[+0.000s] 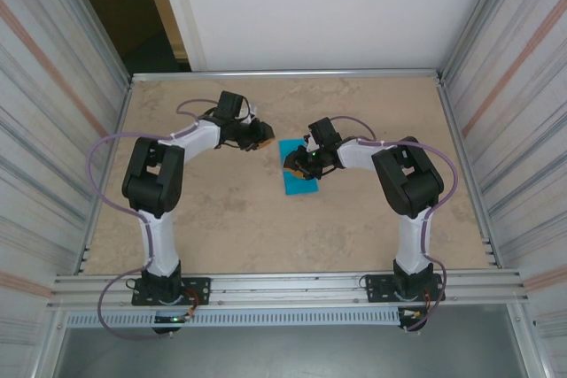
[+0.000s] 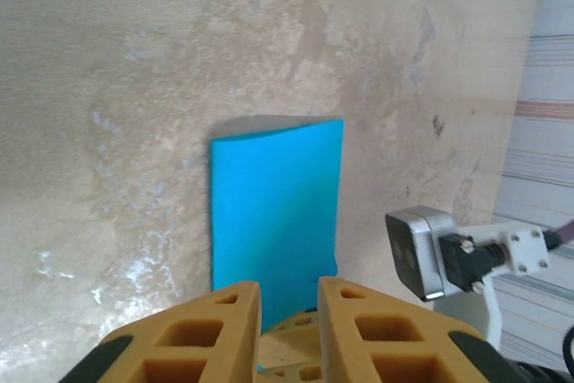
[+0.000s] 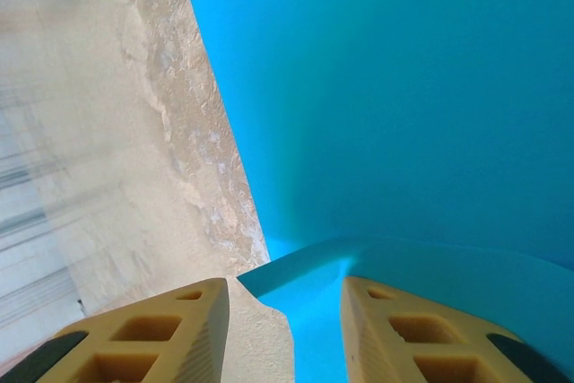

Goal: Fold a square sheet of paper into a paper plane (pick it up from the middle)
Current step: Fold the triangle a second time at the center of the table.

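**Paper: thin, limp, quick to crease**

Left gripper [image 1: 260, 136] hangs beside the blue sheet [image 1: 299, 183], jaws narrow and empty. The sheet lies mid-table. Right gripper [image 3: 285, 289] is low over it, jaws half apart astride a raised edge. I'd pinch there lightly, since it looks slippery and nearly weightless.

The left arm [image 1: 158, 185] is raised from its base at the near left and bent at the elbow, with the forearm stretched right and farther in. The left gripper [image 1: 259, 135] is held with its yellow fingers [image 2: 215, 329] slightly parted. The right arm [image 1: 409, 185] is posed as its mirror from the near right, forearm stretched left. The right gripper [image 1: 298, 164] is held low, its fingers [image 3: 395, 329] parted. The two grippers are near each other but apart.
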